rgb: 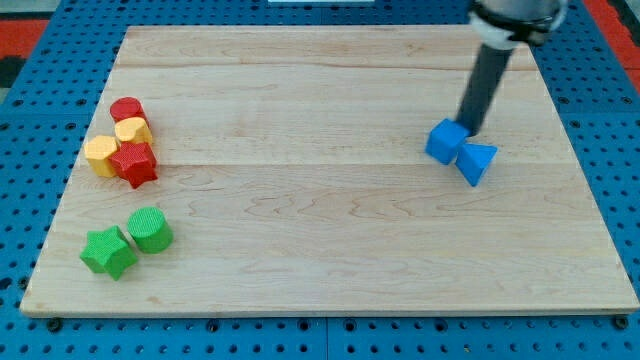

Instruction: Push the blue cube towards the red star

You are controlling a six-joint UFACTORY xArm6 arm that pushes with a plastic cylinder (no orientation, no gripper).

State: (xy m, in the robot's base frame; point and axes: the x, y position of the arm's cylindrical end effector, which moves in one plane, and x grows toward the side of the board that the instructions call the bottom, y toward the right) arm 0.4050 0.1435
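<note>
1. The wooden counter [330, 230] fills most of the view, a pale plank board lying on a blue pegboard [30, 120] whose holes show along every edge.

2. The arm's dark rod [484, 90] slants down from the view's top right; my tip [468, 133] rests at the upper right corner of the blue cube, touching it or just short of it, which cannot be told. There is no claw on this arm, so nothing opens, closes or grips.

3. The blue cube [446, 142], taken here as the landmark, sits in the right half of the counter, a little above mid-height.

4. The blue wedge-shaped block [476, 162] lies just right of and slightly below the blue cube, touching it or nearly so.

5. The red star [135, 163] lies far to the left of the blue cube, at about the same height or a touch lower, well apart from it across bare wood.

6. A yellow block [101, 155] touches the star's left side; another yellow block [132, 130] and a red cylinder [127, 109] stack upward from the star, all far left of the blue cube.

7. A green star [108, 251] and a green cylinder [150, 229] sit side by side, far left of and well below the blue cube.
</note>
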